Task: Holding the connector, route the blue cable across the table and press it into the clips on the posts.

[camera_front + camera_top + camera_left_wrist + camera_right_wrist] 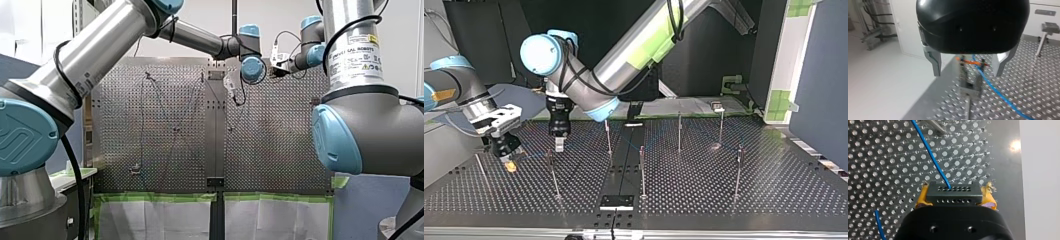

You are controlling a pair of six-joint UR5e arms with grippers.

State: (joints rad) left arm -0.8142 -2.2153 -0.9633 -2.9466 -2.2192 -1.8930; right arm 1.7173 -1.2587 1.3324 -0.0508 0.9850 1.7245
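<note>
My right gripper [955, 196], with yellow pads, is shut on the black connector [953, 191]. The blue cable [930, 152] leaves the connector's front and runs over the perforated table [885, 170]. In the top view my right gripper [510, 164] sits low over the table at the left. My left gripper [559, 145] hangs just beside it, above a thin post [553, 175]. My left gripper [968, 73] stands open, its metal fingers [935, 65] on either side of the post's clip [970, 83]. The blue cable [995, 91] runs past that clip.
Several more thin posts stand across the table, such as those at the top view's middle [642, 170] and right [739, 170]. A black plate [616, 201] lies at the near edge. A grey wall [819, 90] borders the right side.
</note>
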